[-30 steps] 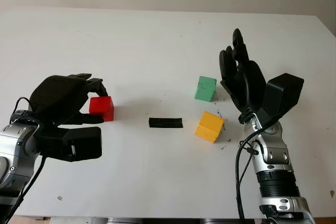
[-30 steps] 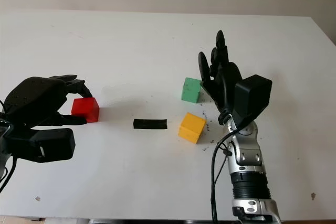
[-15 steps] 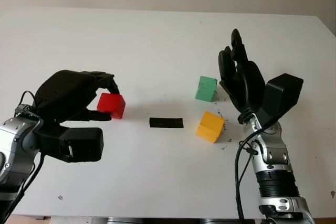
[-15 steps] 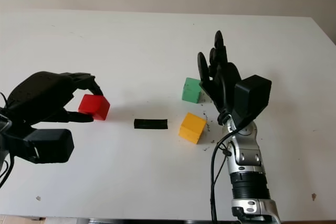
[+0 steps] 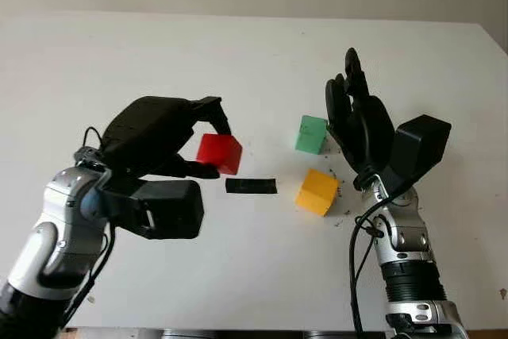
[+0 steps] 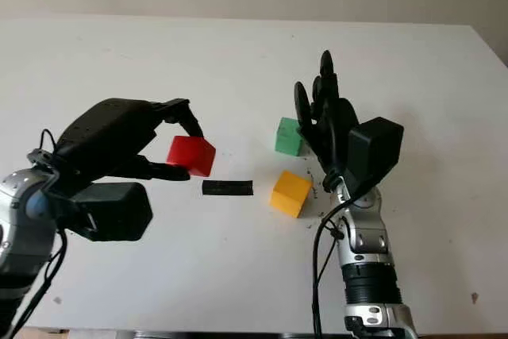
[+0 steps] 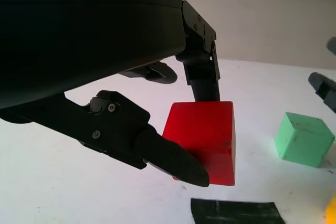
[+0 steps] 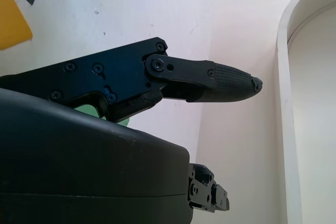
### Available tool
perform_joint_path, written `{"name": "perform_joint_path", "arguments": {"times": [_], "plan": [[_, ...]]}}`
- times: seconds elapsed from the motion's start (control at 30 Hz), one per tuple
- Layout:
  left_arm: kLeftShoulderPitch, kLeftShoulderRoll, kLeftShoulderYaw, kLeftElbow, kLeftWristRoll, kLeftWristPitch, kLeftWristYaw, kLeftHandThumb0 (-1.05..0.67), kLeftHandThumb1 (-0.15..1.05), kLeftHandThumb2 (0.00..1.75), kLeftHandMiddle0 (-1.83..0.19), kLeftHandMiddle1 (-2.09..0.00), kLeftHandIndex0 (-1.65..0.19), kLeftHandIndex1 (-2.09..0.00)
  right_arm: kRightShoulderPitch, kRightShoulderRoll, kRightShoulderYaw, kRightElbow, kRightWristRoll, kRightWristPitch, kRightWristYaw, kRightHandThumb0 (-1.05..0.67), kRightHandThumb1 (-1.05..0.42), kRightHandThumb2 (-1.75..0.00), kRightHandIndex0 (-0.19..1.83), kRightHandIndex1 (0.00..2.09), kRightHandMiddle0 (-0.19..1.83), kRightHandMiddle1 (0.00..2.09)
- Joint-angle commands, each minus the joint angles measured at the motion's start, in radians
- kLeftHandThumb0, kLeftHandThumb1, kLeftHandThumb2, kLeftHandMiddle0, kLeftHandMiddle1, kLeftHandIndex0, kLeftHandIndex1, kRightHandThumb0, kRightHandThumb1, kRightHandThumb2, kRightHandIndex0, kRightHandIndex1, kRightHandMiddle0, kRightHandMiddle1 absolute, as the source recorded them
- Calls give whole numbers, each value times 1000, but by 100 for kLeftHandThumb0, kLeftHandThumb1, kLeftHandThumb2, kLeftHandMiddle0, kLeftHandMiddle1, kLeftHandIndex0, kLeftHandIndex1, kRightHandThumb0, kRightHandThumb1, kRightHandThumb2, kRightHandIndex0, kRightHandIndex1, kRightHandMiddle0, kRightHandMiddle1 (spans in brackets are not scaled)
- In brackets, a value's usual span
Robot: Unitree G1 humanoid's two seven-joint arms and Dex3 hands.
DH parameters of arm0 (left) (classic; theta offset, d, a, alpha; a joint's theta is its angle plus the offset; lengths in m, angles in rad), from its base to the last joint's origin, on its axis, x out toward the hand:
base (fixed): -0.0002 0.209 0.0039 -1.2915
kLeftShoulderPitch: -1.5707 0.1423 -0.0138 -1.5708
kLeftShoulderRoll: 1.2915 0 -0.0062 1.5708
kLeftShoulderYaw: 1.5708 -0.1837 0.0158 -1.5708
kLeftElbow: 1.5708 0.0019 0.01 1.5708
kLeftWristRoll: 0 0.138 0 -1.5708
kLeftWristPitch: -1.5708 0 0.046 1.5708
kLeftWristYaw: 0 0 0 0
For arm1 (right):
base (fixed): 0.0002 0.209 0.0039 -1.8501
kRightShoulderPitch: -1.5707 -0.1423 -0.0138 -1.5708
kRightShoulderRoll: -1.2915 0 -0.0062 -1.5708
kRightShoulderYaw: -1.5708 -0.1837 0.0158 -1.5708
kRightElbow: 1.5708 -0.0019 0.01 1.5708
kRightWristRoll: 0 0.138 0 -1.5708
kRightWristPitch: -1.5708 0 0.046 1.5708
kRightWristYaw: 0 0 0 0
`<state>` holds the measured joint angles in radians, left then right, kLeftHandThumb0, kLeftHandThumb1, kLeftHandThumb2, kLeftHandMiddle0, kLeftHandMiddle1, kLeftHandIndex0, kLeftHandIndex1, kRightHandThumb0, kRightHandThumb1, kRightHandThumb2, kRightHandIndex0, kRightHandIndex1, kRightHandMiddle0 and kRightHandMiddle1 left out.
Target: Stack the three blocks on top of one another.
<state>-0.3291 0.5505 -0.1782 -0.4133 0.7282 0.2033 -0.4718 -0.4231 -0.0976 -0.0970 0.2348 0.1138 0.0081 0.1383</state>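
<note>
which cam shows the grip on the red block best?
Left wrist view: the red block is close up, pinched between the left hand's fingers. Both eye views show it smaller, held above the table, fingers partly covering it.

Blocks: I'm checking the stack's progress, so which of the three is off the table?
The red block, pinched in the left hand. The green block and yellow block sit on the table.
</note>
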Motion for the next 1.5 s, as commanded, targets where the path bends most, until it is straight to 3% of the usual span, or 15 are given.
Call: {"name": "perform_joint_path", "arguments": {"times": [0.0, 0.23, 0.63, 1.0, 1.47], "plan": [[-19, -14, -22, -22, 22, 8, -10, -30, 95, 4, -48, -8, -47, -142, 6, 3, -1, -13, 2, -12, -4, -67, -105, -54, -19, 0, -19, 0], [-16, -53, -104, -15, 108, 62, -92, -30, 97, 5, -48, -7, -47, -151, 4, 16, 6, -7, -4, -6, -25, -69, -105, -51, -19, 0, -19, 0], [-56, -75, -152, 34, 168, 76, -180, -31, 98, 6, -49, -6, -46, -159, -1, 32, 11, 8, -7, -17, -32, -70, -105, -51, -19, 0, -19, 0], [-93, -123, -158, 98, 170, 72, -141, -29, 100, 6, -49, -6, -37, -152, 3, 30, 7, 5, 1, -25, -29, -68, -105, -51, -19, 0, -19, 0], [-124, -166, -183, 144, 185, 123, -158, -30, 100, 5, -47, -5, -42, -154, 3, 33, 9, 1, -1, -14, -42, -69, -105, -50, -19, 0, -19, 0]]}}
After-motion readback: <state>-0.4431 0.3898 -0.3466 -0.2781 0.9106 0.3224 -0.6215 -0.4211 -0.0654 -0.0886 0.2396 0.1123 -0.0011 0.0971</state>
